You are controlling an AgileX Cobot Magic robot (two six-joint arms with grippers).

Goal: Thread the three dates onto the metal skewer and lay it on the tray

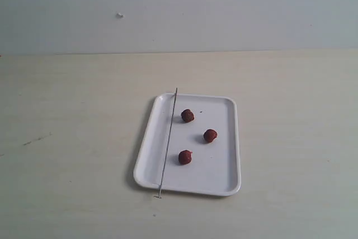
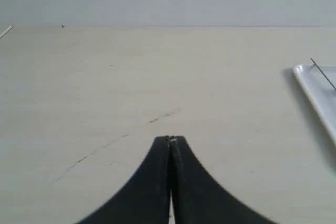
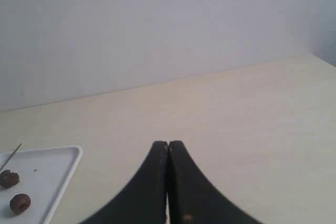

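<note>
tray (image 1: 226, 180) – smooth white plastic | skewer (image 1: 168, 141) – thin grey metal | dates (image 1: 210, 135) – wrinkled, matt

Bright, soft light all over. Thin grey shadow along left edge of tray (image 1: 224, 166); light comes from its right. Pictures bit fuzzy.

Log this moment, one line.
three dates loose on tray | metal skewer bare across tray | left gripper shut | right gripper shut
</note>
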